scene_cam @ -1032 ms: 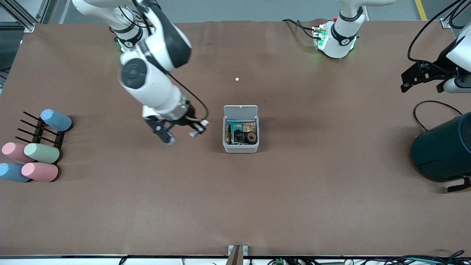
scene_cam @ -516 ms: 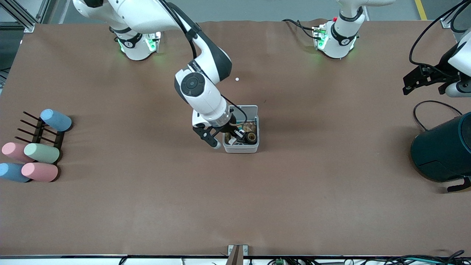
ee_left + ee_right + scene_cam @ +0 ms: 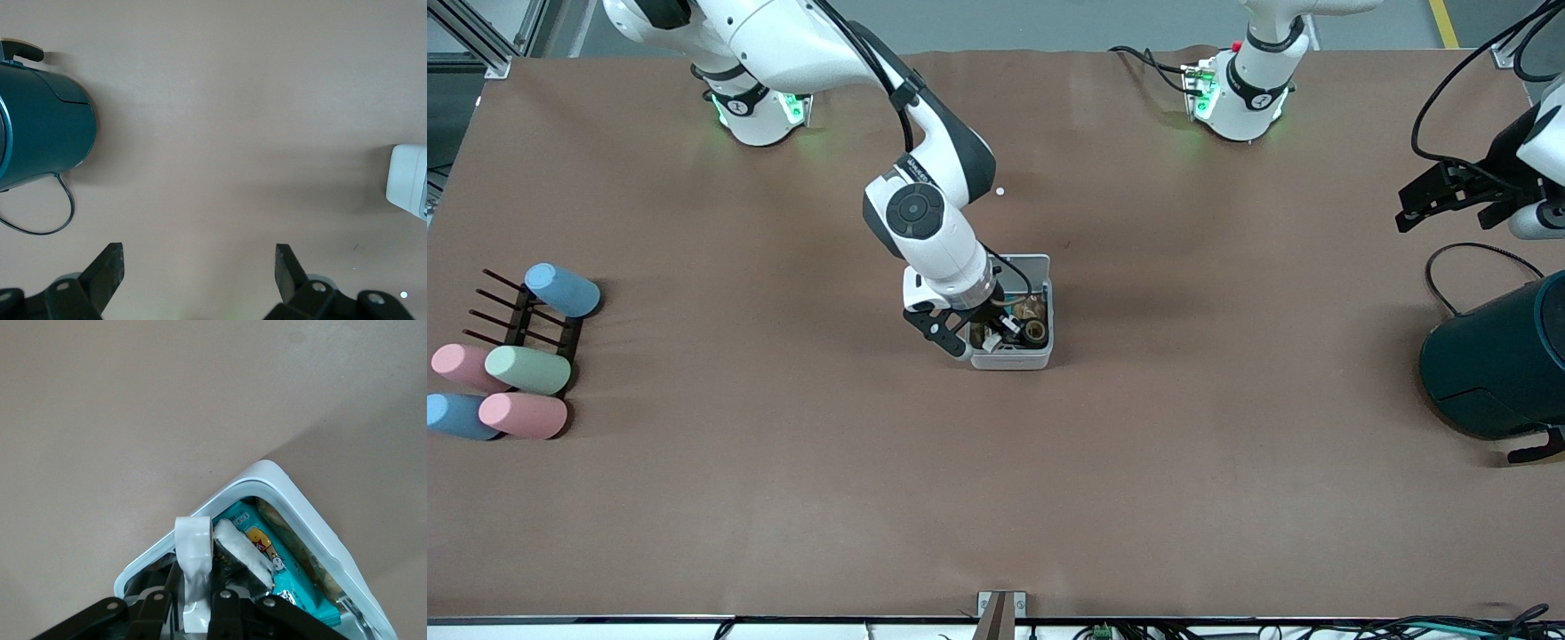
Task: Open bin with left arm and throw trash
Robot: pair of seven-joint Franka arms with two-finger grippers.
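At the table edge toward the right arm's end, pastel cups [image 3: 511,373] lie on their sides by a black rack [image 3: 525,320]. Mid-table sits the bin [image 3: 1014,356], a small white box w/ its lid up, so the opening step looks done. The right gripper [image 3: 983,333] is over the bin's open top, tips dipped just inside. Its fingers [image 3: 193,550], bare and black, sit nearly together; whether they pinch anything can't be told. Inside the bin: a teal snack packet [image 3: 267,550], a dark tape ring [image 3: 1036,332] and other wrappers. No trash shows on the table outside it.

Near the edge at the left arm's end, the left gripper [image 3: 1449,191] waits, claw wide apart & empty, above a large dark teal cylinder [image 3: 1498,360].

Risk, as a guess: if the right gripper lifts w/ a wrapper caught btwn its bare tips, trash could come back out; a sideways pull-out could also nudge or tip the light bin.
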